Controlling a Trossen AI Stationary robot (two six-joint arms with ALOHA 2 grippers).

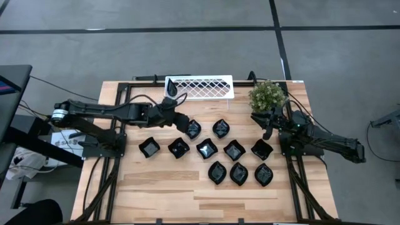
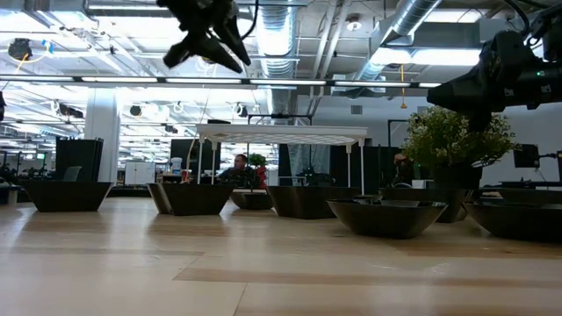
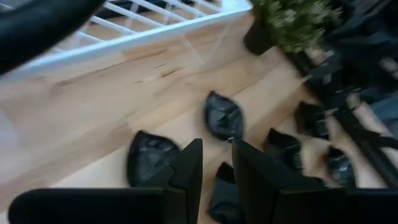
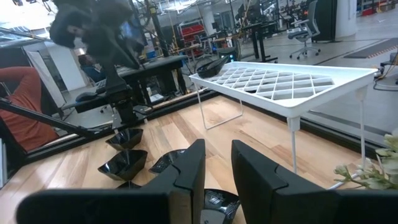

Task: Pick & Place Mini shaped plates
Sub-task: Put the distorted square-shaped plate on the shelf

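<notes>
**Ten plates on the wood, both grippers empty-handed**

The mini shaped plates (image 1: 207, 149) are all down on the table (image 1: 156, 187) but one. I count ten glossy black dishes in three loose rows across the middle. Two sit nearest the white lattice tray (image 1: 200, 87), five are in the centre row, and three are closest to the front edge.

The left gripper (image 3: 217, 152) hangs high over the table just in front of the tray, above the two rear plates. Its fingers stand a narrow gap apart, and bare wood and dishes show straight through that gap, so it is carrying nothing.

Across the table, the right gripper (image 4: 216, 152) waits beside the green potted plant (image 1: 267, 95). It is raised off the surface with the same narrow gap and nothing in it.

One plate shows on the lattice from above and from the right wrist view. It is the dark shape at the tray's corner next to the left arm.

As I read it, one plate is visibly placed so far and no pick is in hand. If the tray is the target, practically the whole job lies ahead. The left arm looks best set for a rear plate.
</notes>
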